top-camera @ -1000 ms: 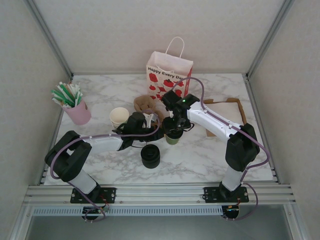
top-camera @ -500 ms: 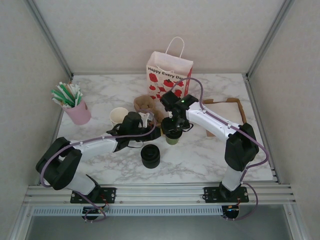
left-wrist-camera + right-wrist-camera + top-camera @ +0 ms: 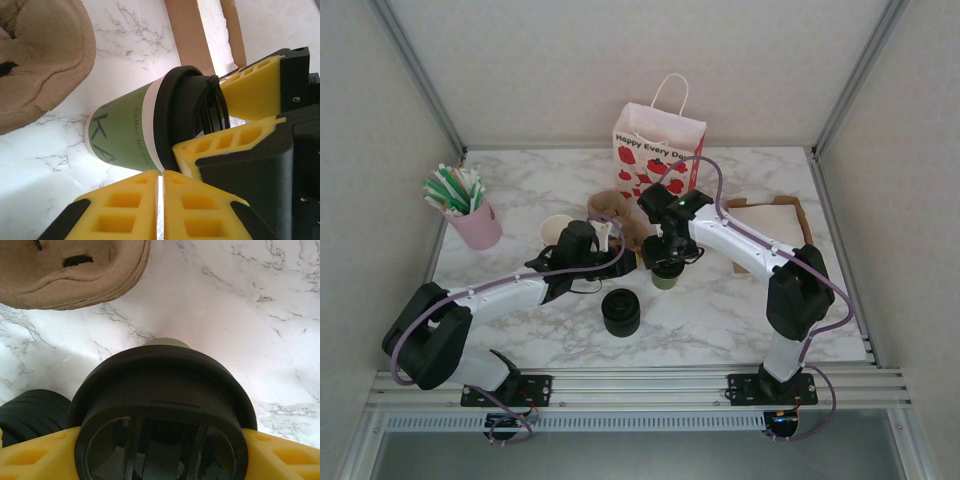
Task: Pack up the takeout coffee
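The takeout coffee, a green paper cup with a black lid, is upright at the middle of the marble table. My right gripper comes down over it, shut on the lid. Its yellow fingers press the rim from both sides, as the right wrist view shows at the gripper. My left gripper is at lid height just left of the cup. Its gripper is shut with nothing between the pads, the tips close to the cup's side.
A paper bag with red print stands at the back. Brown pulp carriers and a stack of lidless cups sit left of the cup. A black lid stack is in front, flat cardboard to the right, and a pink straw cup at far left.
My left arm's elbow has swung out to the left and its wrist has shifted slightly back. The right gripper stays on the cup's lid in about the same place.
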Controlling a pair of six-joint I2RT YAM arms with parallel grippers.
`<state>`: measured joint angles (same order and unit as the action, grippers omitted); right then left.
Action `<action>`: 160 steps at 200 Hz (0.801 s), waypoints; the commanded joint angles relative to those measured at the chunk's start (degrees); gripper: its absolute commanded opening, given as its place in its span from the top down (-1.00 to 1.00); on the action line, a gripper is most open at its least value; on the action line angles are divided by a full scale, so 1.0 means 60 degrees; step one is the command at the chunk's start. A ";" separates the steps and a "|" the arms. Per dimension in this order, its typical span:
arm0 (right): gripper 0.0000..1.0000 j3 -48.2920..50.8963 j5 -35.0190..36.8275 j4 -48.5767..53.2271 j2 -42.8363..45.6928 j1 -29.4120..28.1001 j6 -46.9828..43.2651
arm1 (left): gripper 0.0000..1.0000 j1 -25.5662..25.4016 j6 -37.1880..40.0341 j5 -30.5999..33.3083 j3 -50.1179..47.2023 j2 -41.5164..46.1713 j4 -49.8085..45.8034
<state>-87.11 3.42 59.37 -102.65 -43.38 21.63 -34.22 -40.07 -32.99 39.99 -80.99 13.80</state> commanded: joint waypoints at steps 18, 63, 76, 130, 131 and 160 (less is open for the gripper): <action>-0.46 0.0588 0.0206 0.0778 -0.1259 0.0028 0.0000 | 0.77 0.0118 0.0248 0.0123 -0.0029 0.0242 -0.0104; -0.46 0.0288 0.0166 0.1065 -0.1168 0.0034 -0.0154 | 0.77 0.0108 0.0292 0.0122 -0.0042 0.0300 -0.0132; -0.46 0.0175 0.0164 0.1154 -0.1255 0.0036 -0.0292 | 0.77 0.0122 0.0306 0.0117 -0.0040 0.0308 -0.0132; -0.43 0.0056 -0.0292 0.1402 -0.1710 0.0039 -0.1128 | 0.77 0.0129 0.0321 0.0152 -0.0029 0.0314 -0.0162; -0.43 0.0051 -0.0292 0.1407 -0.1705 0.0038 -0.1150 | 0.77 0.0125 0.0321 0.0152 -0.0029 0.0314 -0.0169; -0.43 -0.0108 -0.0194 0.1751 -0.1275 0.0023 -0.1460 | 0.77 0.0122 0.0365 0.0192 -0.0014 0.0403 -0.0279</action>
<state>-91.46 3.14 64.18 -105.95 -43.38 16.62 -34.02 -39.00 -32.97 39.99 -80.62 12.86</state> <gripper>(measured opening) 0.714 0.114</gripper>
